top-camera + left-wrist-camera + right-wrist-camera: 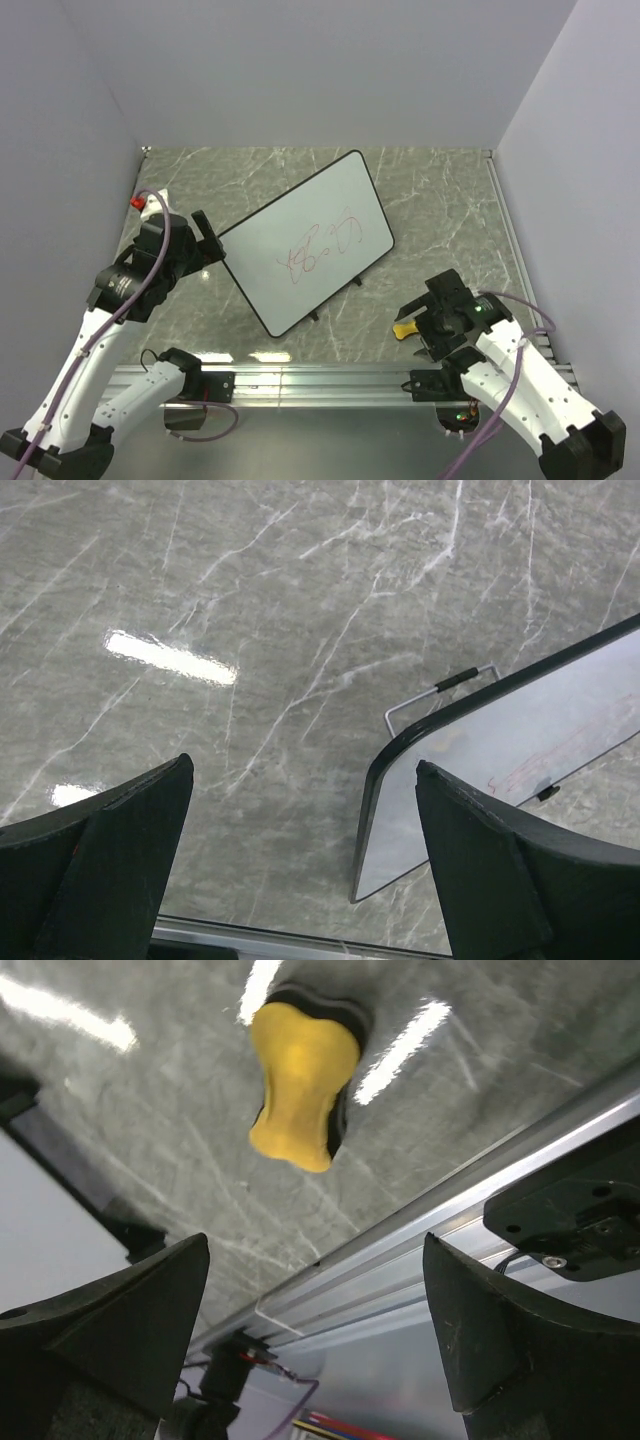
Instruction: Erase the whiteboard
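Observation:
The whiteboard (310, 245) lies tilted in the middle of the table, white with a thin black rim and red scribbles near its centre. My left gripper (195, 240) is open and empty at the board's left corner. In the left wrist view the board's rounded corner (470, 750) sits between my open fingers, close to the right finger (500, 870). My right gripper (428, 320) is open and empty just right of the yellow bone-shaped eraser (405, 329). In the right wrist view the eraser (300, 1075) lies on the table ahead of the open gripper (315, 1330).
A small red plug sits on my left gripper's camera. An aluminium rail (320, 378) runs along the near edge and shows in the right wrist view (450, 1220). The board's wire stand (440, 692) sticks out behind it. Walls close three sides.

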`<state>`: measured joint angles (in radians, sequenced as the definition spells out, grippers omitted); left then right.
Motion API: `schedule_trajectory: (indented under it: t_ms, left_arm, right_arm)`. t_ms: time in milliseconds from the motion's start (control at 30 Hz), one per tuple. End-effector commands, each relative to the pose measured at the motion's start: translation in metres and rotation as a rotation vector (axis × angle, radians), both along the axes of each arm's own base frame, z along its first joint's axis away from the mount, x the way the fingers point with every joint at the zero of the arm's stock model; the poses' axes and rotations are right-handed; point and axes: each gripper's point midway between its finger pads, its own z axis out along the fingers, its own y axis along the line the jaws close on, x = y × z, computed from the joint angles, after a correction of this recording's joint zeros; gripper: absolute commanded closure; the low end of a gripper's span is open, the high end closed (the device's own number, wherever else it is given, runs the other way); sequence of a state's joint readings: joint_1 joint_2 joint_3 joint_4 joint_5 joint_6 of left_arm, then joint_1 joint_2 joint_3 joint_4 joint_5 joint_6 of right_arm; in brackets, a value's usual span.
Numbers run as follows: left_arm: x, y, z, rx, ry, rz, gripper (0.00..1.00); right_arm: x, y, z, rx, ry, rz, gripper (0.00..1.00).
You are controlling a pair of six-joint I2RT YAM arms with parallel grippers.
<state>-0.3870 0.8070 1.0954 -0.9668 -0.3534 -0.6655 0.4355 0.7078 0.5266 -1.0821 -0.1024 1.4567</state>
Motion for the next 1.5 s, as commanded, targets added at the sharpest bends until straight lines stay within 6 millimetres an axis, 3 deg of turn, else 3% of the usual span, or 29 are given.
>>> schedule_trajectory:
  t_ms: [0,200,500,700,933,1067,1133,1367,1467]
  left_arm:
    - [0.003,-0.006,0.007,-0.007,-0.04,-0.045,0.01]
    - [0.006,-0.009,0.014,-0.001,-0.046,-0.064,0.01]
    - [0.003,-0.007,0.016,0.005,-0.035,-0.05,0.01]
    - [0.001,-0.002,0.016,0.017,-0.026,-0.035,0.01]
    - [0.002,-0.002,0.02,0.018,-0.021,-0.026,0.01]
    - [0.001,-0.001,0.019,0.018,-0.015,-0.016,0.01]
    - [0.001,0.0,0.019,0.013,-0.016,-0.009,0.01]
    - [0.001,0.0,0.016,0.008,-0.007,0.005,0.01]
    - [0.002,-0.001,0.014,0.002,-0.003,0.006,0.01]
  right_arm:
    - [0.0,-0.009,-0.007,-0.05,0.051,-0.116,0.07]
    - [0.016,-0.016,-0.017,-0.11,0.038,-0.169,0.1]
    - [0.027,-0.019,-0.042,-0.174,0.07,-0.142,0.35]
    - [0.04,-0.025,-0.047,-0.191,0.057,-0.134,0.51]
    - [0.048,-0.031,-0.043,-0.226,0.051,-0.09,0.48]
    - [0.049,-0.027,-0.028,-0.225,0.051,-0.002,0.3]
    - [0.045,-0.025,-0.022,-0.208,0.042,0.018,0.26]
    - [0.027,-0.029,0.005,-0.178,-0.005,0.039,0.28]
    - [0.031,-0.03,0.004,-0.169,-0.031,0.026,0.41]
